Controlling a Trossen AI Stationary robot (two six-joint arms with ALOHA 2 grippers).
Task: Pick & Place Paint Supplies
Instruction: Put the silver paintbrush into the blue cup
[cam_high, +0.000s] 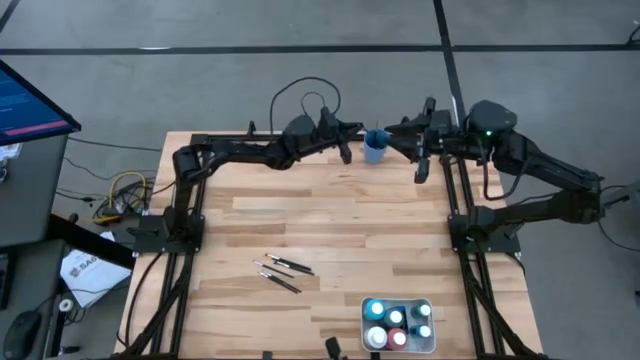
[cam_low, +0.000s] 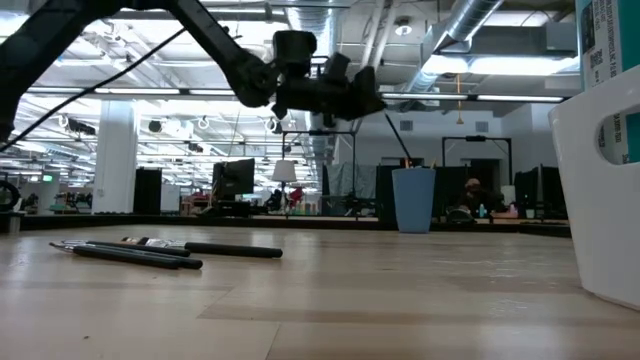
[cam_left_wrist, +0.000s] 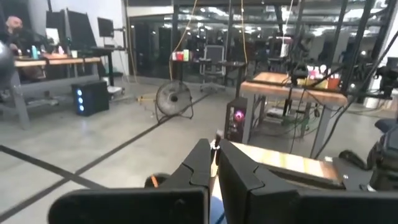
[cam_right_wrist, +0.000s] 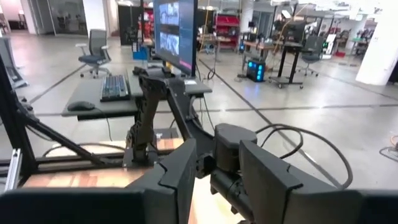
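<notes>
A blue cup (cam_high: 375, 150) (cam_low: 414, 198) stands at the middle of the table's far edge. My left gripper (cam_high: 356, 129) (cam_low: 375, 103) hovers level just left of it, shut on a thin dark paintbrush (cam_low: 396, 138). My right gripper (cam_high: 394, 128) (cam_right_wrist: 217, 171) is partly open, high up and just right of the cup, with nothing between its fingers. Three more paintbrushes (cam_high: 282, 270) (cam_low: 150, 250) lie flat on the wood left of centre. Several capped paint bottles (cam_high: 397, 325) stand in a white tray (cam_high: 432, 340) at the near edge. My left gripper pinches the paintbrush's shaft (cam_left_wrist: 216, 152) between its two shut fingers, which come level from the table's left. A pale end (cam_left_wrist: 217, 134) sticks up above the fingers. The brush slants down from the fingertips, clear of the table, its lower end (cam_low: 407, 159) at the cup's mouth.
The tray's white wall (cam_low: 610, 200) fills the near right of the low view. Bare wood lies between the brushes and the cup. A monitor (cam_high: 30, 100) and cables (cam_high: 125, 190) sit off the table's left side.
</notes>
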